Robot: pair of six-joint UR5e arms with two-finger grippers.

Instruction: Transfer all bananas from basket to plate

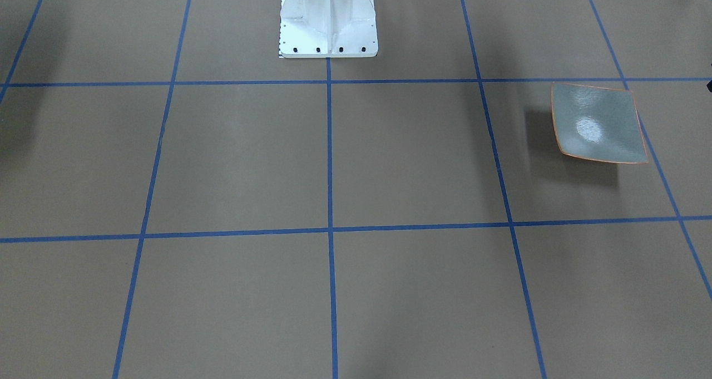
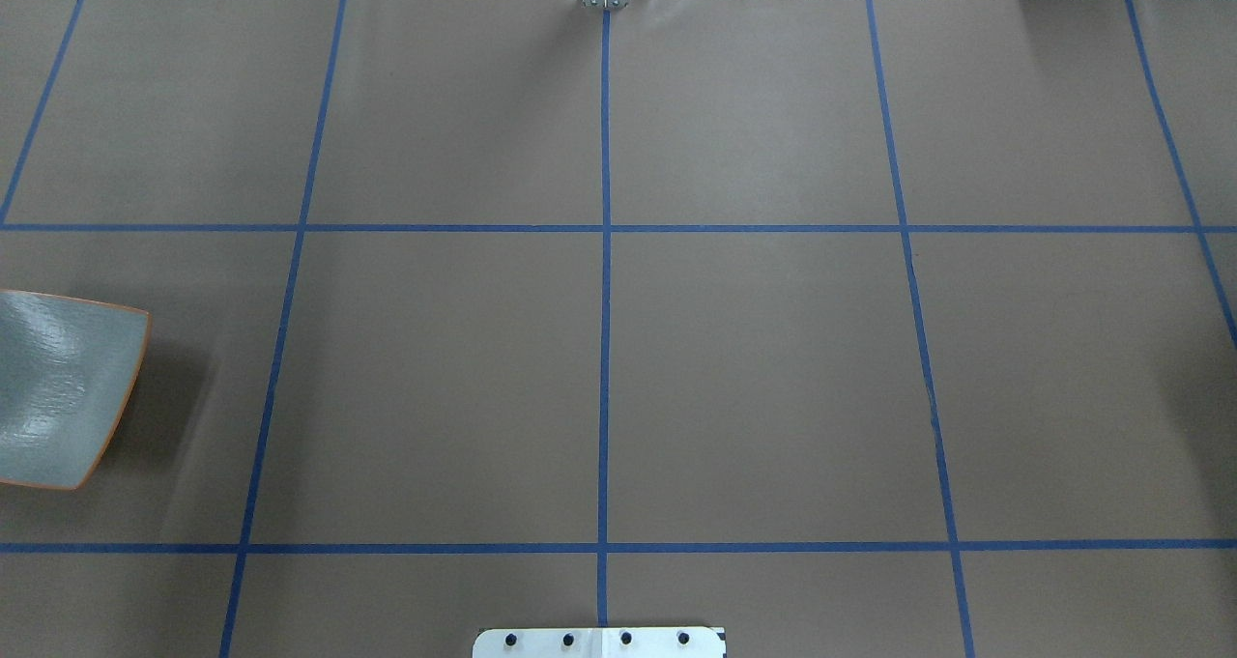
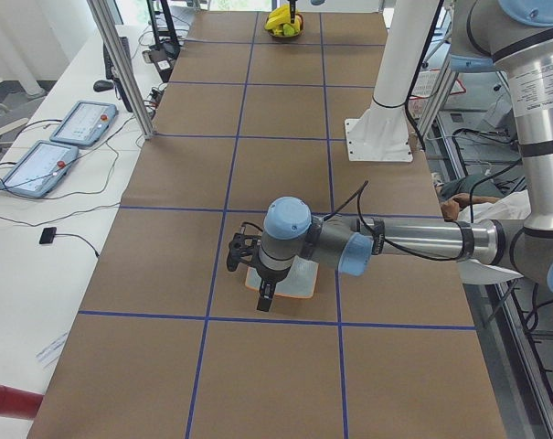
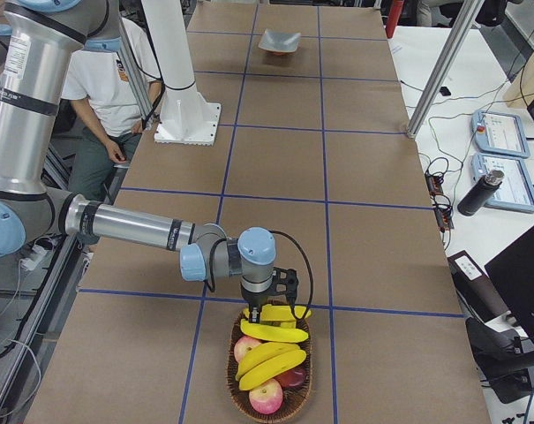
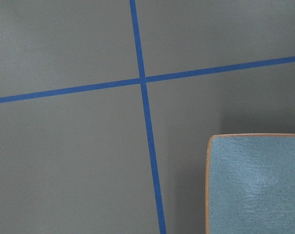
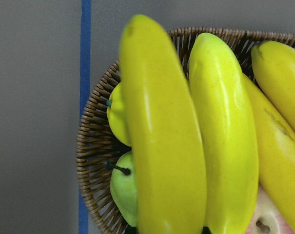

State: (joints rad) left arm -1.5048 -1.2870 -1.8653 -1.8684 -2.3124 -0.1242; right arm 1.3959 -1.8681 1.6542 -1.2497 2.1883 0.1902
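Several yellow bananas (image 4: 274, 333) lie on top of a wicker basket (image 4: 237, 396) at the table's end on my right. They fill the right wrist view as bananas (image 6: 162, 146) above the basket rim (image 6: 91, 146). My right gripper (image 4: 256, 313) hangs just over them; I cannot tell whether it is open or shut on one. The square grey-green plate (image 1: 598, 123) with nothing on it sits near the opposite end, also seen as plate (image 2: 58, 387), plate (image 5: 257, 187) and plate (image 3: 301, 282). My left gripper (image 3: 263, 294) hovers at the plate's edge, open.
Red apples (image 4: 265, 399) and green fruit (image 6: 125, 187) share the basket. The white robot pedestal (image 1: 328, 17) stands mid-table at the robot's side. A seated person (image 4: 108, 79) is beside the table. Tablets (image 3: 47, 165) lie on a side bench.
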